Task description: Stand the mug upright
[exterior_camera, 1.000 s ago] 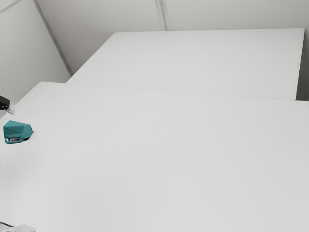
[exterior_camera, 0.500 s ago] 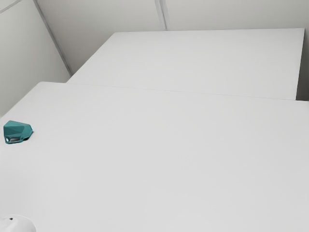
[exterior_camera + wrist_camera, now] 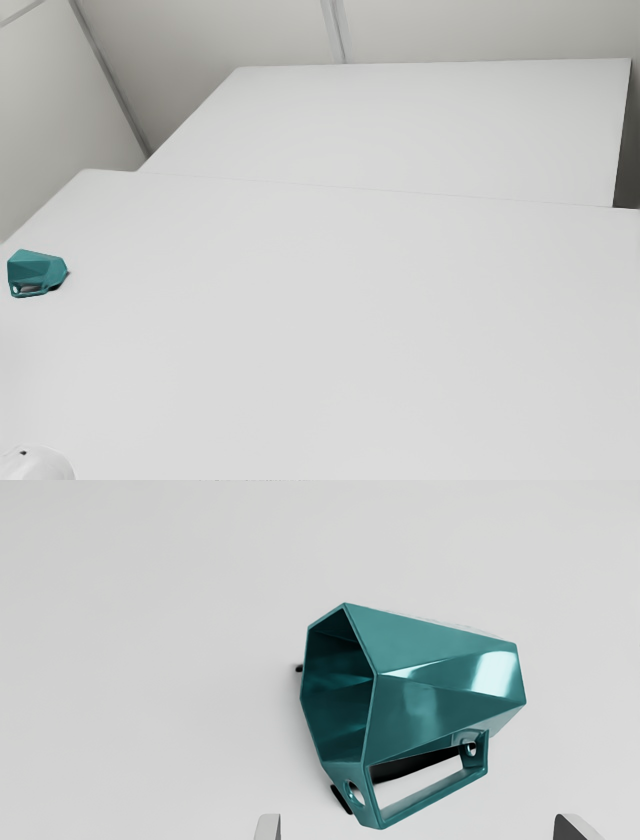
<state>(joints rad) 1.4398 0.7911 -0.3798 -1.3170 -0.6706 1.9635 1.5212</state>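
One teal mug on its side, handle low.

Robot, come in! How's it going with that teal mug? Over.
Gripper open, not holding anything. Mug lying on its side. Handle toward the gripper, might get in the way. Over.

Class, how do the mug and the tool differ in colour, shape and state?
The mug is teal; the tool has grey and dark fingers. The mug is a faceted, hollow body with a handle; the tool ends in two separate fingers. The mug lies on its side; the tool is open.
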